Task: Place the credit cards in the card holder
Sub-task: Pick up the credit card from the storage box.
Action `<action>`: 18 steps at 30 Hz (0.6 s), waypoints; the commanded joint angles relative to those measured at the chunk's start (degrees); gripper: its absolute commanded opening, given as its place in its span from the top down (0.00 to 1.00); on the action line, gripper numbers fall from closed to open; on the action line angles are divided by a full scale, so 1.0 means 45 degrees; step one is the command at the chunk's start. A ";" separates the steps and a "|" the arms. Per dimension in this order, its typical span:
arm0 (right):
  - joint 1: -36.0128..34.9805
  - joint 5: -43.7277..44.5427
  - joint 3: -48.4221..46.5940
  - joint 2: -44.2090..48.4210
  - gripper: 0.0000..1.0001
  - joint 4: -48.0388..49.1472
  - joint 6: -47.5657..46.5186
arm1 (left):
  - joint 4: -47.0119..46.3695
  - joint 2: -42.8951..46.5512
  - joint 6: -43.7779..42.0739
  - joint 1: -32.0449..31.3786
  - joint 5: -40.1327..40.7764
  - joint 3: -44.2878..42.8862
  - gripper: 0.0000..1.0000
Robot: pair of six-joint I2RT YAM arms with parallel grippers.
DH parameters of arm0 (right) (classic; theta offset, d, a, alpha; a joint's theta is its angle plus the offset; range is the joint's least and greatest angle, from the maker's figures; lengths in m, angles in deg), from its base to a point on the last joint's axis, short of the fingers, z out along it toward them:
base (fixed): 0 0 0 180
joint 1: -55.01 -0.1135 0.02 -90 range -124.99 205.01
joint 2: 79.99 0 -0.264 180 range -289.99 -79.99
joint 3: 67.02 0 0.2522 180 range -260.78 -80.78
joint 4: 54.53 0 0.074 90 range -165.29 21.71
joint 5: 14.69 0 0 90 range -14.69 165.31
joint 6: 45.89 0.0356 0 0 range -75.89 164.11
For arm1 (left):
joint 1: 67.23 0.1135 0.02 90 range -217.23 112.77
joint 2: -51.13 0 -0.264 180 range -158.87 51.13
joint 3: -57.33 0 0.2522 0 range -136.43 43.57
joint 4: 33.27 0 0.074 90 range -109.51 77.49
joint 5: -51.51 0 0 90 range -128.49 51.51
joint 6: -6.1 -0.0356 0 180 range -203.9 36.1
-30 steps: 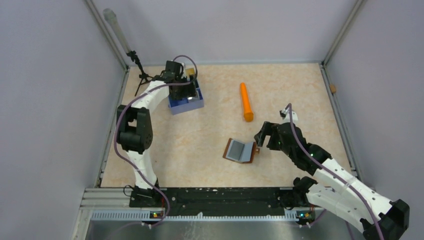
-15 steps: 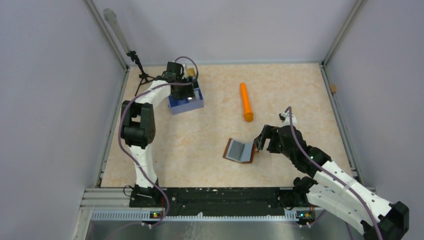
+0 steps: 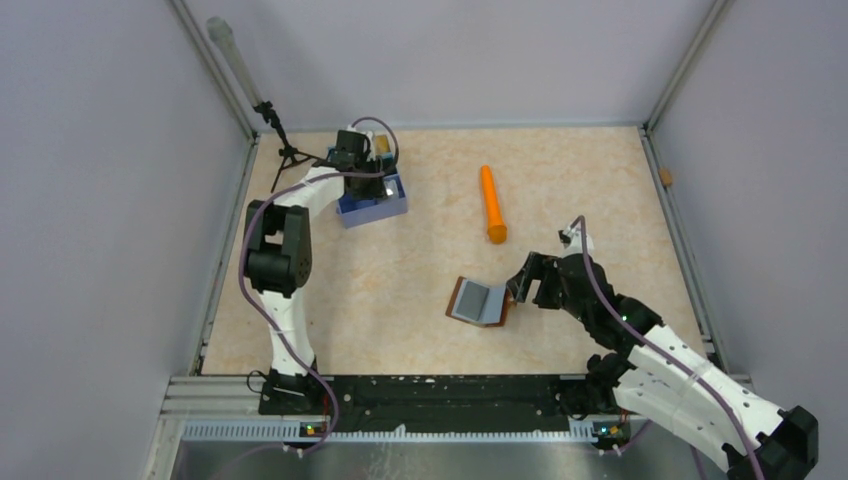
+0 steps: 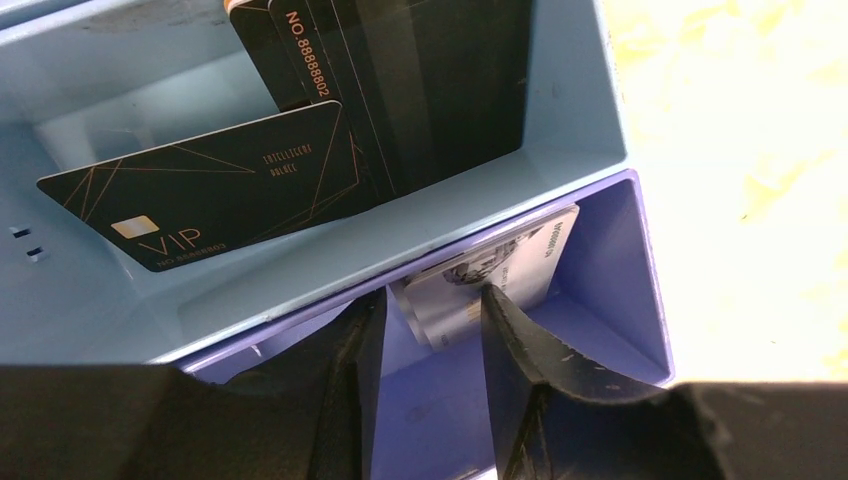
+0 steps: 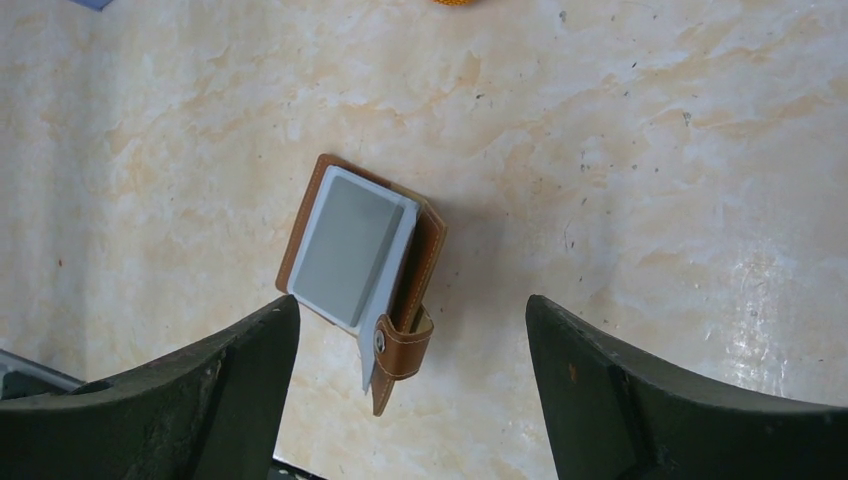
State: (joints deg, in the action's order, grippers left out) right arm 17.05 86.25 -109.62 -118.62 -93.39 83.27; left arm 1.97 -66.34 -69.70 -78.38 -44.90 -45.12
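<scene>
The brown leather card holder (image 3: 462,297) lies open on the table, a silvery grey-blue card (image 5: 345,245) on its inner face and its snap tab (image 5: 402,346) sticking out. My right gripper (image 3: 519,285) hovers just right of it, open wide and empty; in the right wrist view (image 5: 410,302) the tab lies between its jaws. My left gripper (image 3: 362,186) is down in the blue tray (image 3: 392,210). It is open (image 4: 432,300), its tips either side of a white-silver card (image 4: 500,262) that leans on the divider. Black cards (image 4: 210,185) stand in the compartment behind.
An orange marker-like stick (image 3: 491,203) lies at the table's middle back. A small black tripod (image 3: 283,140) stands at the back left, beside the tray. Grey walls close the table on three sides.
My right gripper has come down and slightly left, closer to the card holder. My left arm has shifted a little over the tray. The card holder has not moved.
</scene>
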 commanded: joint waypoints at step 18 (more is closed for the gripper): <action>0.0158 -0.0356 0.0089 0.0400 0.19 0.0401 0.0168 | -0.1807 0.1420 -0.0752 0.0481 0.0449 0.1846 0.81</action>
State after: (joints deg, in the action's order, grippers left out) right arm 17.05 84.76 -109.25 -117.85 -93.17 83.73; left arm -3.45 -62.23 -71.17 -77.79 -44.27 -38.56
